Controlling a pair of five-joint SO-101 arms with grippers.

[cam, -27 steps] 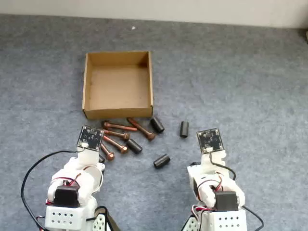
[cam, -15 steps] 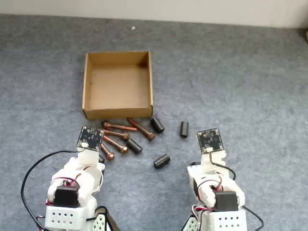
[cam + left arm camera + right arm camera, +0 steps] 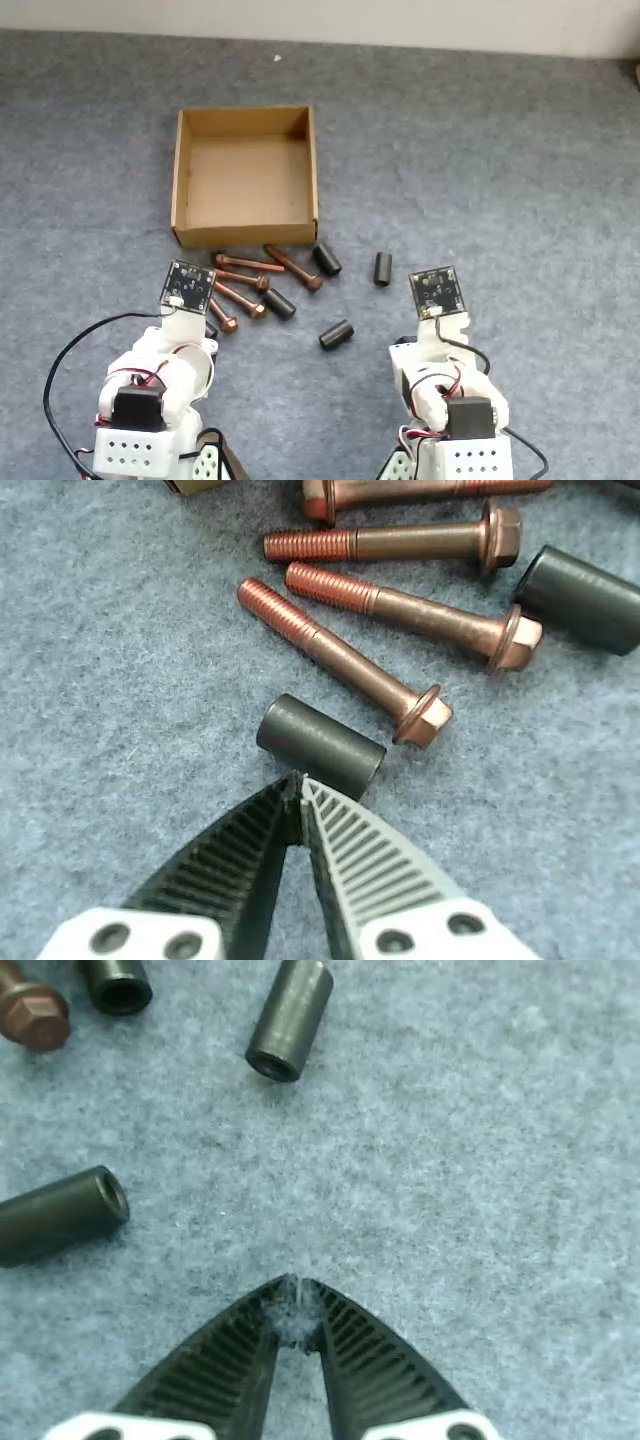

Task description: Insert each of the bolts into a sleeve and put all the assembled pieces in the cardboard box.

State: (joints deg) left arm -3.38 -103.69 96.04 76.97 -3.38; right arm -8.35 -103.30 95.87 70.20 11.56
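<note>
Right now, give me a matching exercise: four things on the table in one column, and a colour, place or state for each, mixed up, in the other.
1. cardboard box
2. bolts
3. sleeve
4. right gripper

A. shut, holding nothing
B. copper-coloured
C. dark, just in front of the left gripper
D. open-topped, nothing inside

Pairs: 1-D, 2-B, 3-C, 4-A.

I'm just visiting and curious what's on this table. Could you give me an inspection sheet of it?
Surface: grey carpet.
Job's things: empty cardboard box; copper bolts and black sleeves loose beside it.
Clutter: nothing seen.
Jaws: left pair shut beside a sleeve; right pair shut over bare carpet.
Cables: black cable loops by left arm.
Surroundings: pale strip beyond carpet.
</note>
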